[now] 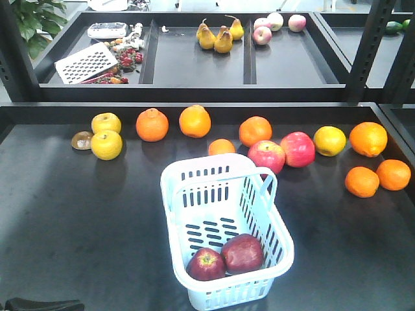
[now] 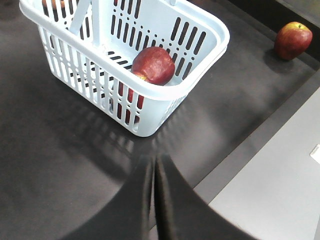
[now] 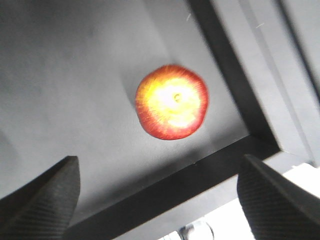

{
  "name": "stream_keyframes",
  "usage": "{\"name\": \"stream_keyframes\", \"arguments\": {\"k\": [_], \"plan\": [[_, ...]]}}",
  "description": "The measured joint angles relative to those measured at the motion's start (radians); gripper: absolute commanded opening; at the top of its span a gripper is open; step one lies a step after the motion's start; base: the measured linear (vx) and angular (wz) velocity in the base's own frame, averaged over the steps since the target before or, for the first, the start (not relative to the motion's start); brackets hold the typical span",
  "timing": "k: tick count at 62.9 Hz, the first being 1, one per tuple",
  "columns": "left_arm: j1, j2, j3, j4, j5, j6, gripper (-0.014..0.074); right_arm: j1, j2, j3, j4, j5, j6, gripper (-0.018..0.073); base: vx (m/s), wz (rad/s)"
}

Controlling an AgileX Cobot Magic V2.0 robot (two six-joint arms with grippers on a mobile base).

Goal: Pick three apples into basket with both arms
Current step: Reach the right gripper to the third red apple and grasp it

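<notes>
Red apple (image 3: pixel 172 102) centred ahead of the right claw (image 3: pixel 157 197), fingers spread, empty.
Left claw (image 2: pixel 154 200) clenched, empty, farther off; basket (image 2: pixel 197 82) holds two.

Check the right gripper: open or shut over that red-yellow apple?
Open. In the right wrist view the right gripper has its fingers spread wide, empty, with the red-yellow apple lying apart on the dark table.

front view looks down over the table (image 1: pixel 65 214); left wrist view sits close, sharing the basket (image 1: pixel 227 188) (image 2: pixel 200 35); right wrist view looks down near the table's corner.
</notes>
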Motion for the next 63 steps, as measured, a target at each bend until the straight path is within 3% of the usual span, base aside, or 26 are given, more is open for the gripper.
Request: {"name": "stream_keyframes", "arguments": {"k": [11, 28, 50, 63], "plan": [[0.0, 0.0, 0.0, 0.0, 0.0, 0.0, -0.0006, -0.002, 0.115, 0.0, -0.013, -0.024, -0.002, 0.0606, 0.0, 0.0], [0.0, 0.0, 0.0, 0.0, 0.0, 0.0, -0.0006, -0.002, 0.212, -0.005, -0.111, -0.05, 0.069, 0.0597, 0.0, 0.0], [0.0, 0.0, 0.0, 0.0, 0.0, 0.0, -0.0006, -0.005, 0.297, -0.005, -0.122, -0.131, 0.081, 0.0595, 0.0, 0.0], [0.0, 0.0, 0.0, 0.0, 0.0, 0.0, -0.0006, -0.056, 0.338, -0.005, -0.121, -0.176, 0.088, 0.0595, 0.0, 0.0]]}}
